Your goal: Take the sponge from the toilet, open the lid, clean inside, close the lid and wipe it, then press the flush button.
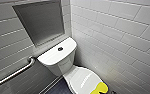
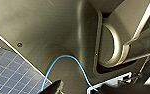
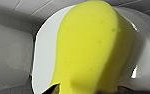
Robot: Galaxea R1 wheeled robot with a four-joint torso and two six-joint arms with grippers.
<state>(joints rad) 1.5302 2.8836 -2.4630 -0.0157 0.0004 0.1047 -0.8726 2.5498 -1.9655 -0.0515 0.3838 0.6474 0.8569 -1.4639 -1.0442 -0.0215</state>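
The white toilet point(image 1: 66, 63) stands in the corner, and the dark flush button point(image 1: 60, 49) sits in the middle of its flat tank top. The lid point(image 1: 82, 80) is down over the bowl. On the lid's near end lies the yellow sponge point(image 1: 101, 88). In the right wrist view the sponge point(image 3: 91, 47) looms large and very close on the lid point(image 3: 44, 57). My right gripper point(image 3: 89, 90) is closed on the sponge, with a dark fingertip point(image 3: 53, 88) on each side of it. A dark fingertip point(image 2: 54, 87) of my left gripper shows against the robot's own grey body, holding nothing.
White tiled walls close in behind the toilet and along its right. A metal grab bar point(image 1: 13, 73) runs along the left wall, below a recessed steel panel point(image 1: 41, 21). Blue tiled floor point(image 2: 8, 72) lies under the left arm. A blue cable point(image 2: 66, 67) loops by the robot's body.
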